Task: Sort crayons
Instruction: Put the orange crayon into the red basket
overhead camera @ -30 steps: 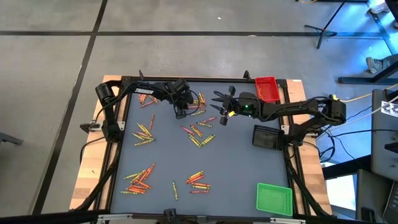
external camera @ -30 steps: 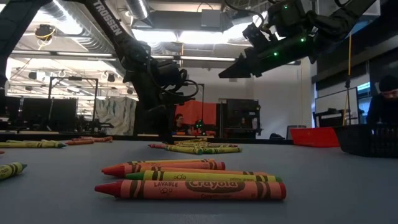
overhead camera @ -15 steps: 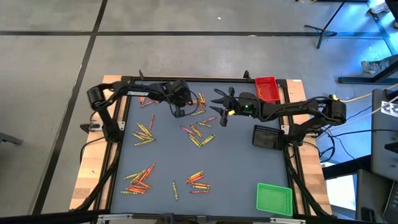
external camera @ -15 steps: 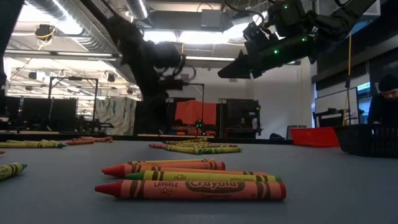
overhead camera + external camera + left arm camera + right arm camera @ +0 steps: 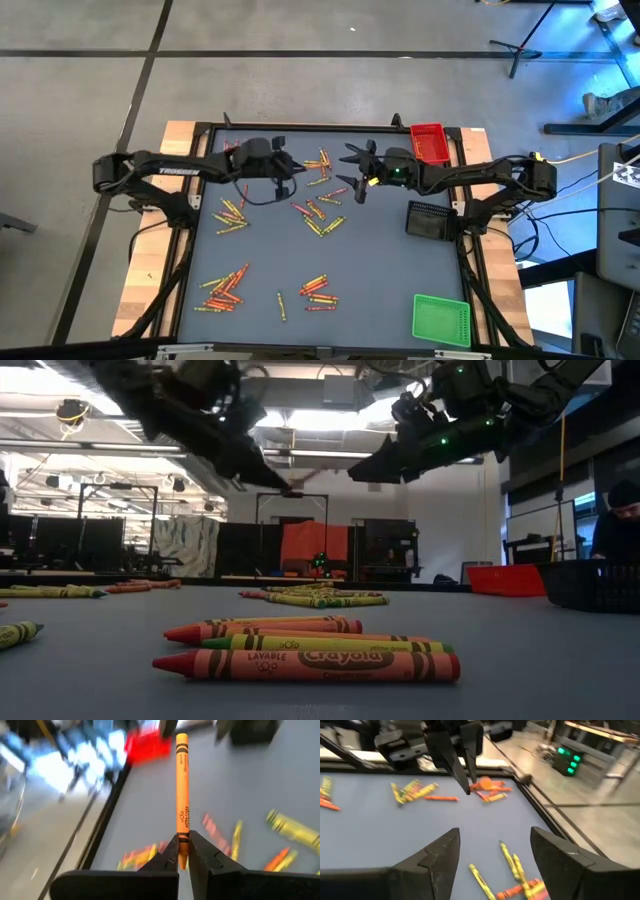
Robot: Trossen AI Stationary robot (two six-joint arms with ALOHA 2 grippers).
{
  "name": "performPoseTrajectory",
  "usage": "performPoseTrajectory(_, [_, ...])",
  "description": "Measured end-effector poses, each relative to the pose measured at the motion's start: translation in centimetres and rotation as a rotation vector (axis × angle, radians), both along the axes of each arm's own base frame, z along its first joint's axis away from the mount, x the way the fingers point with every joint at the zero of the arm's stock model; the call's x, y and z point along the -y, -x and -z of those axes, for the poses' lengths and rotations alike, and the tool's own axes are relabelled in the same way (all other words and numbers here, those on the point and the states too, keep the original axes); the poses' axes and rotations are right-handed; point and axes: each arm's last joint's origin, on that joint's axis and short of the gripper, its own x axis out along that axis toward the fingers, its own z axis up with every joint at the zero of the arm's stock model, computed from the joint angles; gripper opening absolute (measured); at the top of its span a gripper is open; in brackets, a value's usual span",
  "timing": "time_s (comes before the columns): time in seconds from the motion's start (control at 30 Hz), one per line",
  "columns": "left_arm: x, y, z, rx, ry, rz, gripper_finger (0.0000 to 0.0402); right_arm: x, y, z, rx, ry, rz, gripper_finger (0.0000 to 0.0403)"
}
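**Orange crayon up in the air, pile still on the bench**

Pinched at one end by the left gripper (image 5: 182,857), an orange crayon (image 5: 182,795) sticking straight out past the closed fingers. Hanging above the grey bench (image 5: 380,270), back-left part, near a loose bunch of crayons (image 5: 318,165). More crayons (image 5: 318,217) scattered mid-bench, another clump (image 5: 224,287) toward the front-left, a few (image 5: 319,291) front-centre. Up close in the low view: red, orange and yellow ones (image 5: 310,650) lying side by side.

Right gripper (image 5: 352,176) raised too, just across from the left one, fingers (image 5: 437,857) spread wide, nothing between them.

Red tray (image 5: 429,143) at the back-right corner, black tray (image 5: 431,219) on the right edge, green tray (image 5: 441,320) front-right.
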Motion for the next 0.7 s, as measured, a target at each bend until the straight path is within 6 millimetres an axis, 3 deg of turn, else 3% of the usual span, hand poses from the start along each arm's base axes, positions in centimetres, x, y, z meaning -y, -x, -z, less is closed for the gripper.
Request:
performPoseTrajectory(0.13, [1.0, 0.3, 0.3, 0.124, -0.014, 0.101, 0.0003, -0.3, -0.1, -0.5, 0.060, -0.005, -0.114, 0.0231])
performPoseTrajectory(0.4, [2.8, -0.8, 0.9, 0.198, -0.016, 0.174, 0.0004, -1.6, -1.4, 0.1, 0.116, 0.040, -0.210, 0.0216])
performPoseTrajectory(0.7, [3.5, -1.3, 0.8, 0.243, -0.005, 0.180, 0.0004, -3.1, -3.6, -0.7, 0.166, 0.094, -0.248, 0.0212])
